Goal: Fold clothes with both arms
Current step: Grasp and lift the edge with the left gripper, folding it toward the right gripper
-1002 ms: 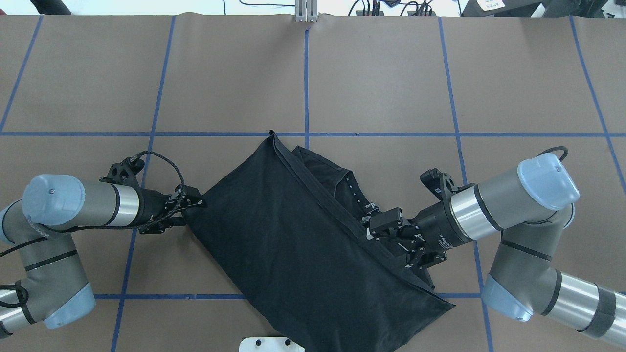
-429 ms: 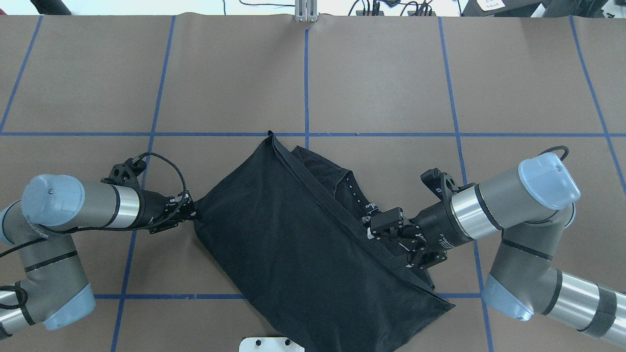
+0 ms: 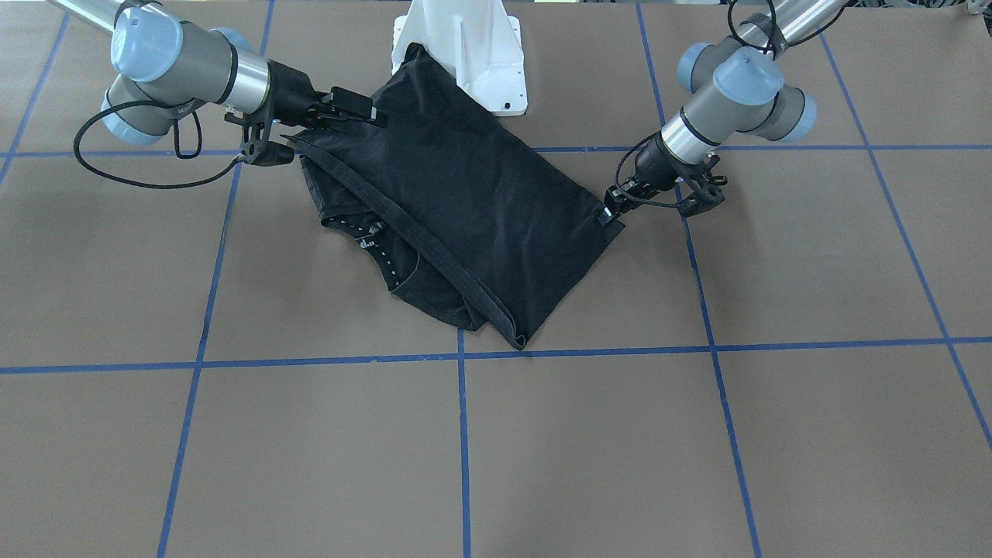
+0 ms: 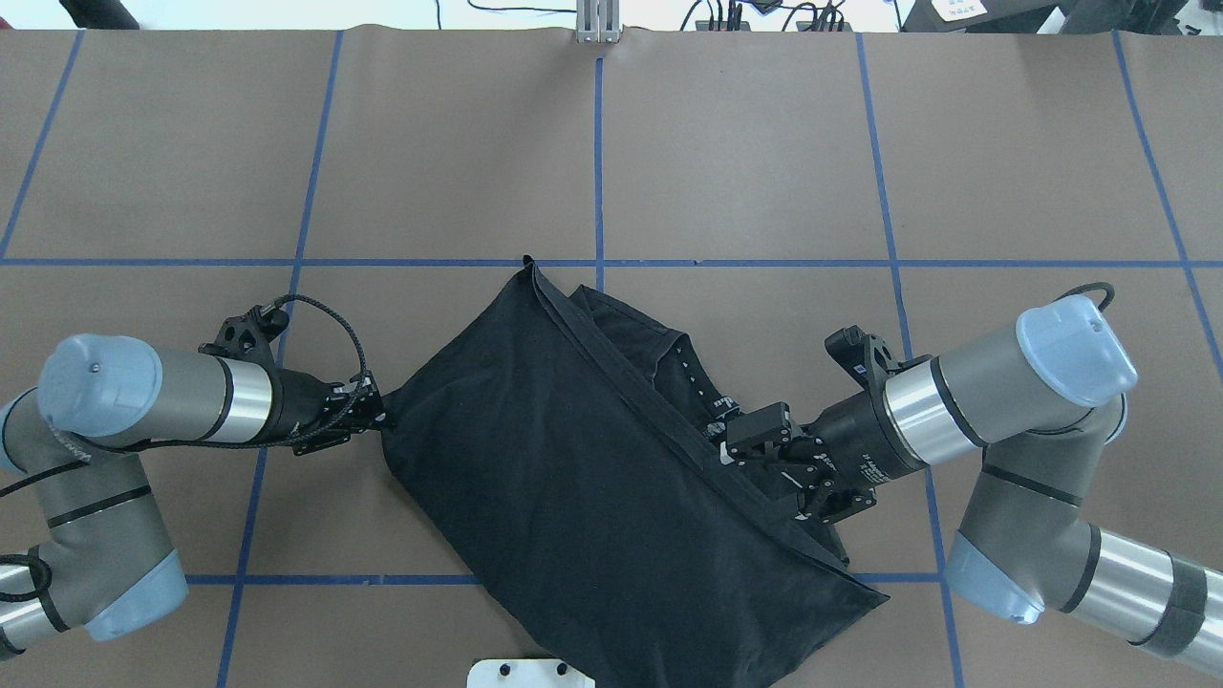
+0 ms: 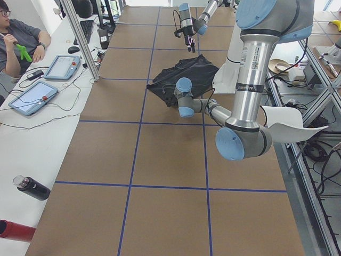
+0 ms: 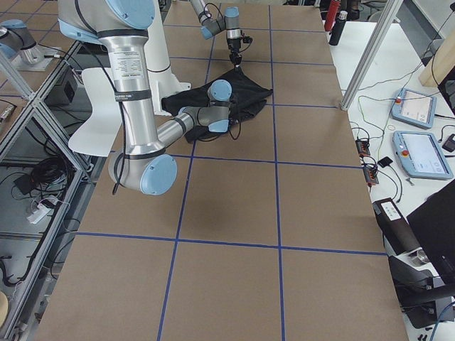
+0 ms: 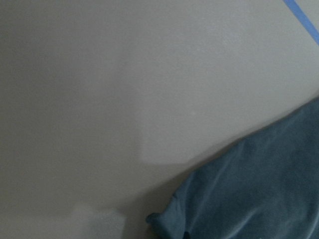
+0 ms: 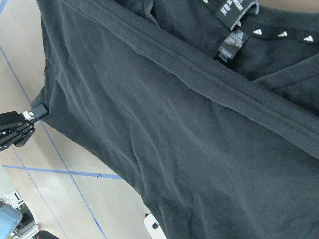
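Observation:
The black T-shirt [image 4: 573, 478] lies folded over at the table's near middle, plain side up, and no print shows. Its collar with a label [image 8: 229, 47] peeks out past a thick hem band. My left gripper [image 4: 375, 418] is shut on the shirt's left corner, which is drawn to a point; it also shows in the front view [image 3: 611, 215] and the right wrist view [image 8: 22, 127]. My right gripper [image 4: 740, 463] hovers open over the hem band at the shirt's right side and holds nothing. Its fingertips are hard to make out against the black cloth.
The white pedestal base [image 3: 473, 54] stands at the near edge, and the shirt's near end lies against it. Blue tape lines [image 4: 598, 162] grid the brown table. An operator [image 5: 16, 37], tablets [image 5: 32, 96] and bottles [image 5: 32, 188] are at the far side.
My left gripper has shut on the shirt's left corner and drawn it to a point. The right arm has shifted very slightly; the shirt otherwise lies as before.

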Controlling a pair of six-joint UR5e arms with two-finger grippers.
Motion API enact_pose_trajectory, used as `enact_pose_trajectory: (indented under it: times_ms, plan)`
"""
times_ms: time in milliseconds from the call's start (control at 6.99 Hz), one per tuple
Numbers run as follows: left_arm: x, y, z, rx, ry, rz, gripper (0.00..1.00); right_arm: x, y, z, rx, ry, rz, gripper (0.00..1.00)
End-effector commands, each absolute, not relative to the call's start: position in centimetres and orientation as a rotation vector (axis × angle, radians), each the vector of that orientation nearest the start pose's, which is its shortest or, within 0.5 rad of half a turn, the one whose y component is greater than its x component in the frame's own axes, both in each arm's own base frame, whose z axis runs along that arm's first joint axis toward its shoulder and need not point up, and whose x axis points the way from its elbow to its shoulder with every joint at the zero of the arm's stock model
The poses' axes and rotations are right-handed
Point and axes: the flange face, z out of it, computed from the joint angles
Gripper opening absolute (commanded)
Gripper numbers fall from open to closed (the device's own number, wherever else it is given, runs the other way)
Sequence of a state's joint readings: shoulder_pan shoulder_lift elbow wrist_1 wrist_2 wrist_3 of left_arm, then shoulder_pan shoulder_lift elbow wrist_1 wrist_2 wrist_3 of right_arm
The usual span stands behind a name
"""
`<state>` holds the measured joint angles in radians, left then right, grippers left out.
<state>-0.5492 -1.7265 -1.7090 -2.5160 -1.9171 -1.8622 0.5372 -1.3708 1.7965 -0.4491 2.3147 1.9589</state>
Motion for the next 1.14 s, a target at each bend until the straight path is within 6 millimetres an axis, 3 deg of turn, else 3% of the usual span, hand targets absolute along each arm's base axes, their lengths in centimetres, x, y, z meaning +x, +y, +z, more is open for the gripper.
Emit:
enact_pose_trajectory:
  times_ms: [0,143,286,429,572,859,1002]
  plan:
    - [40.5,-41.6,39.7,-0.078,1.274,-0.587,0.00,-40.4,-32.9,31.8,-0.451,-1.491,0.172,1.00]
    - [40.8,-44.8,37.0,-0.055,1.265,-0.625,0.00,-39.9,-33.4,32.0,-0.443,-1.490,0.185,1.00]
    - [43.1,-47.8,33.8,-0.033,1.252,-0.634,0.00,-39.7,-33.7,32.0,-0.438,-1.493,0.189,1.00]
    - [45.9,-50.9,32.3,0.026,1.242,-0.675,0.00,-39.4,-34.1,32.1,-0.430,-1.493,0.198,1.00]
    - [46.1,-53.4,32.5,0.090,1.223,-0.690,0.00,-39.1,-34.4,32.2,-0.425,-1.494,0.205,1.00]
    - [44.4,-58.7,32.4,0.178,1.185,-0.698,0.00,-39.2,-34.4,32.0,-0.422,-1.496,0.209,1.00]
    - [44.9,-61.0,31.3,0.200,1.199,-0.702,0.00,-39.2,-34.5,32.0,-0.418,-1.498,0.211,1.00]
